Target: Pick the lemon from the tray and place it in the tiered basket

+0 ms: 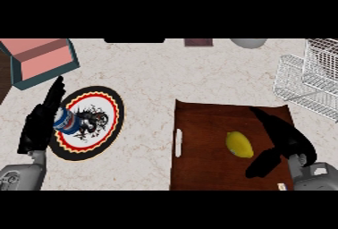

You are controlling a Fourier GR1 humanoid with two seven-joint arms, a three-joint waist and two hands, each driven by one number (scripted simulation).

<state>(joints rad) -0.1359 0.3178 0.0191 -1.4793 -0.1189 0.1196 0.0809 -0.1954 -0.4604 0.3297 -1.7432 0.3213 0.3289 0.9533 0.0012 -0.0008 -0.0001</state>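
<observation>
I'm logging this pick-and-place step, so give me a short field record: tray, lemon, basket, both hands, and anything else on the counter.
tray: dark brown, on the counter, centre-right
lemon: lying on the tray, not yet lifted
tiered basket: white wire, upper right, beyond the tray
right hand: open, over the tray just right of the lemon
left hand: open, resting at the view's left
plate: patterned, left of the tray
can: on the plate, beside the left hand
</observation>
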